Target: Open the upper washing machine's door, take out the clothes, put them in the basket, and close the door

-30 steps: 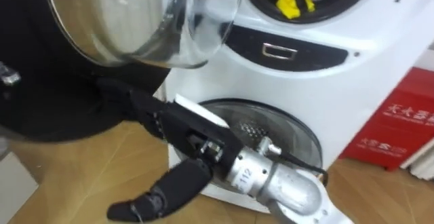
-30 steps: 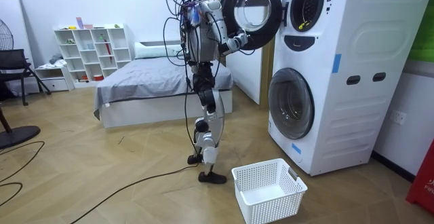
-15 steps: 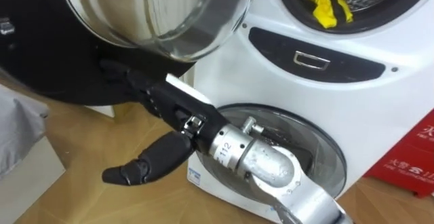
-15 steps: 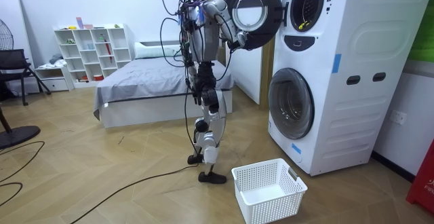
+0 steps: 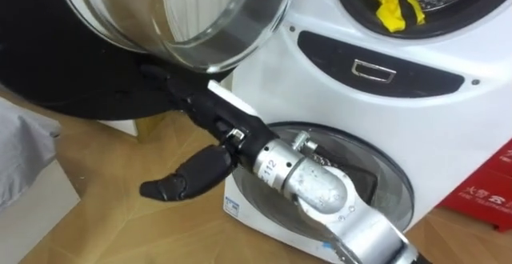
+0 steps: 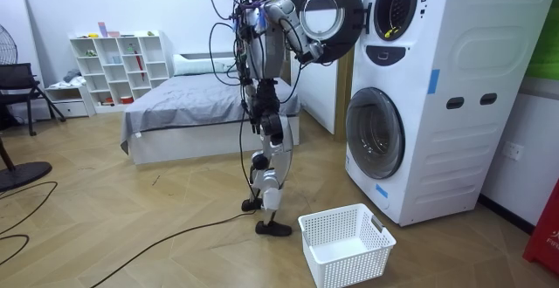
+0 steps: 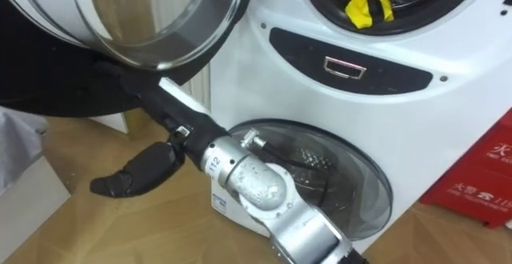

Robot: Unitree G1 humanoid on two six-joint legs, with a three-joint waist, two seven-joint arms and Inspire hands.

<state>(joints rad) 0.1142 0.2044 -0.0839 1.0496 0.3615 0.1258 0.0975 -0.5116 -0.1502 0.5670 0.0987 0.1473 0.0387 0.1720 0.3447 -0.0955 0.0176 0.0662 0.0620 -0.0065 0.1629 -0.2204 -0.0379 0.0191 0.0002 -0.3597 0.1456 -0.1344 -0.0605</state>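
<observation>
A yellow cloth (image 5: 392,8) hangs at the front of the upper drum of the stacked white washing machine (image 6: 419,96). The upper round door (image 5: 200,16) stands swung open to my left, glass bowl towards me. My right hand (image 5: 210,118) comes in from the lower right and lies with straight fingers against the door's black lower rim, thumb (image 5: 184,180) hanging down. It holds nothing and is well left of and below the cloth. In the room view the robot stands upright facing the machine, right hand (image 6: 307,54) raised to the door.
The lower machine's round door (image 5: 352,176) is closed. A white laundry basket (image 6: 345,244) sits on the wooden floor in front of the machines. A red box (image 5: 488,192) stands at the right, and a bed (image 6: 192,105) lies behind the robot.
The right hand has slid a little further along the door's lower rim, and the door has swung slightly wider. The eye view itself has shifted.
</observation>
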